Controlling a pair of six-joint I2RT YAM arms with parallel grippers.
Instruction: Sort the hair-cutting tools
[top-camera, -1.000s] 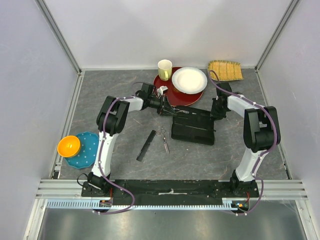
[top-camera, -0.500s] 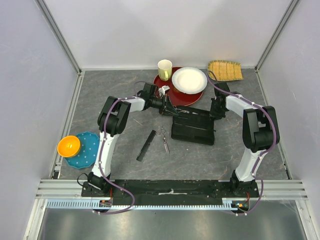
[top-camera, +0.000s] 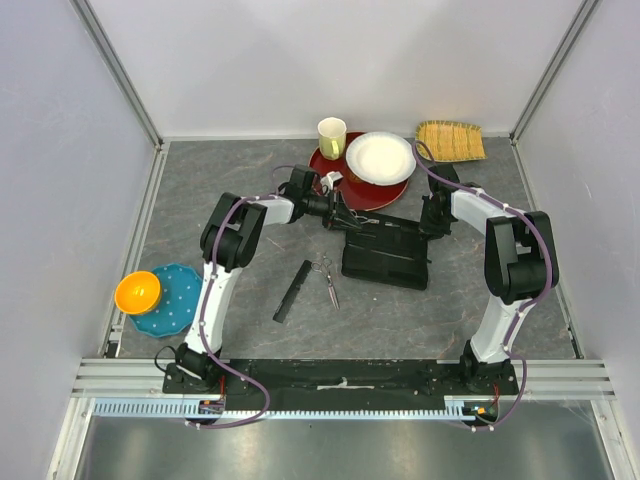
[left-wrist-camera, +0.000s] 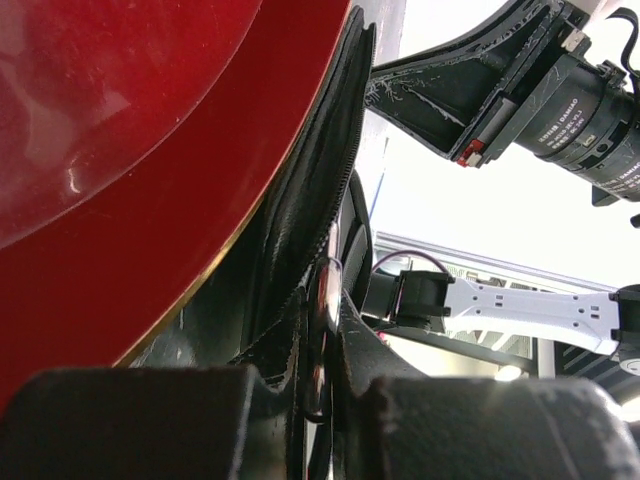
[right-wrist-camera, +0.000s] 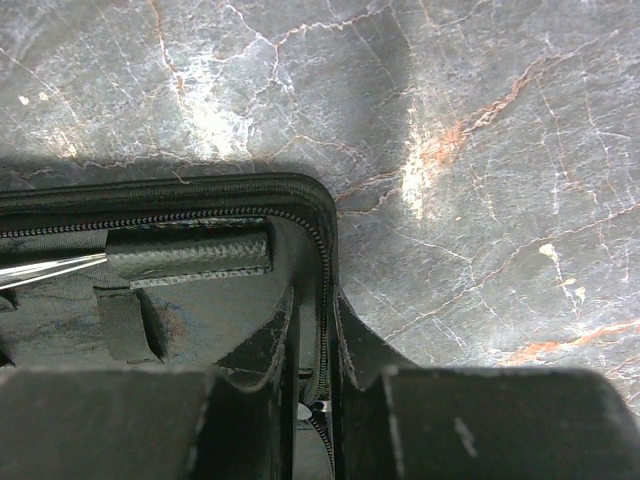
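pinching the handle of a pair of silver scissors at the black case (left-wrist-camera: 300, 200) is what my left claw (left-wrist-camera: 322, 400) does: its two fingers are almost together, with the silver handle squeezed between them. i think it holds the scissors to put them into the case. the case's rim stands right by the red tray (left-wrist-camera: 120, 150), and i cannot tell if they touch.

my right claw (right-wrist-camera: 318, 395) is at the other end of the case. its fingers are narrow, one on each side of the zipper wall near the corner, and it looks like it grips that wall. i think this claw holds the case so it cannot slide.

inside the case, the right wrist view shows a black loop (right-wrist-camera: 190, 255) sewn across, with a thin silver thing (right-wrist-camera: 45, 268) tucked under it. it may be a scissors blade, but i am not sure.

outside the case, on the grey table (top-camera: 250, 180), the long flat black comb (top-camera: 293, 291) lies near the case's left side. another pair of silver scissors (top-camera: 326, 277) lies just beside the comb, between it and the case. i cannot find the thicker comb tool.

farther out, a white plate (top-camera: 380, 158) sits on the red tray, and an orange bowl (top-camera: 138, 291) sits on a blue plate (top-camera: 175, 300).
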